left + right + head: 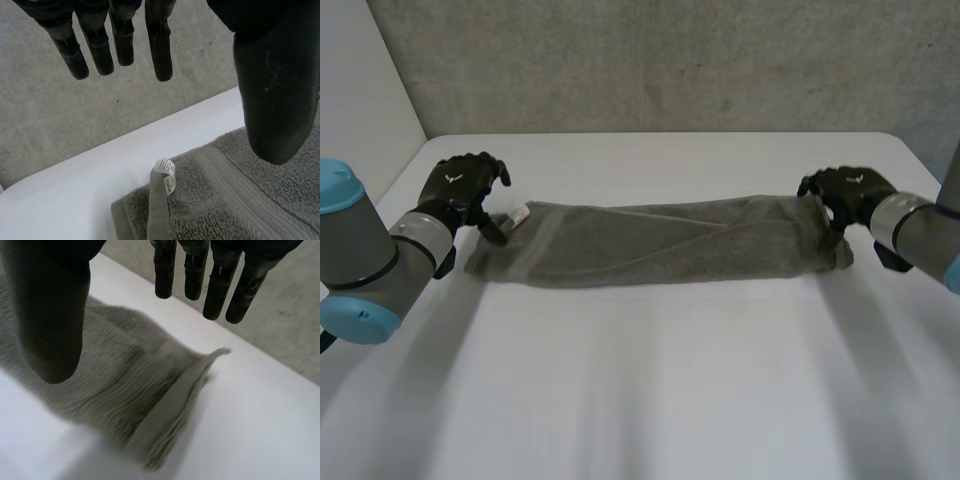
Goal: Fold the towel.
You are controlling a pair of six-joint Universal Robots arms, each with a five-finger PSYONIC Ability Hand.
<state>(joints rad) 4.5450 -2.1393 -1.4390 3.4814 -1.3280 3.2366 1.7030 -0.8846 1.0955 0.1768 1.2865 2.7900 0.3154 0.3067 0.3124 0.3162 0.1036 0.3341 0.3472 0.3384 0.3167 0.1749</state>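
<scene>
A grey towel lies across the white table, folded into a long narrow strip. My left hand hovers over its left end, fingers straight and apart from the thumb, holding nothing. Under that hand the towel's corner shows a white label on a loop. My right hand is just over the right end, fingers straight, thumb apart, nothing between them. The right end of the towel lies below its palm with one corner sticking up.
A grey wall stands behind the table's far edge. Bare table lies in front of the towel, toward me. My two grey arms with light-blue caps come in from the left and right.
</scene>
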